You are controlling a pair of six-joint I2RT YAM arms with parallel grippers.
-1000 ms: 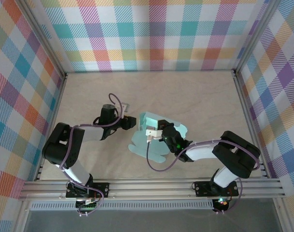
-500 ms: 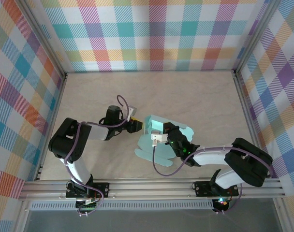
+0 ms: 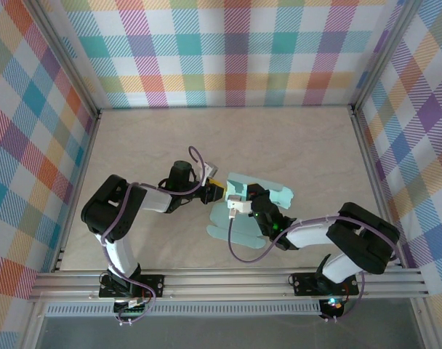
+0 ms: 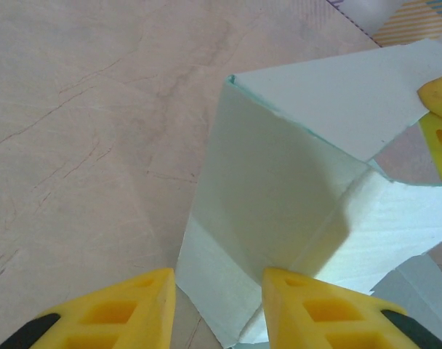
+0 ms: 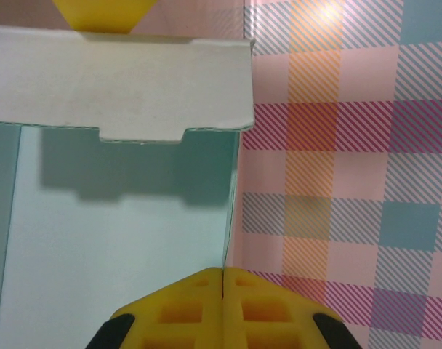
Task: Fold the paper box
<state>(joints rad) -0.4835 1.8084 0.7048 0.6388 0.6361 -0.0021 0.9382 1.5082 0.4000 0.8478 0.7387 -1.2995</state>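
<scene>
The paper box (image 3: 268,196) is pale mint-green card, partly folded, lying mid-table with one wall raised. My right gripper (image 3: 243,195) is shut on the upright edge of that wall; in the right wrist view the fingertips (image 5: 222,280) pinch the thin edge of the paper box (image 5: 112,240), and a notched flap (image 5: 134,87) leans over the top. My left gripper (image 3: 219,192) is at the box's left side. In the left wrist view its jaws (image 4: 217,305) stand apart, with a corner of the paper box (image 4: 279,189) between the yellow fingers (image 4: 134,309).
Plaid walls (image 3: 228,51) enclose the table on three sides. An aluminium rail (image 3: 228,283) runs along the near edge by the arm bases. Bare beige tabletop (image 3: 308,145) stretches behind and to the right of the box.
My left gripper has moved right up to the box's left edge, and its jaws have narrowed. The box and my right gripper have shifted slightly right.
</scene>
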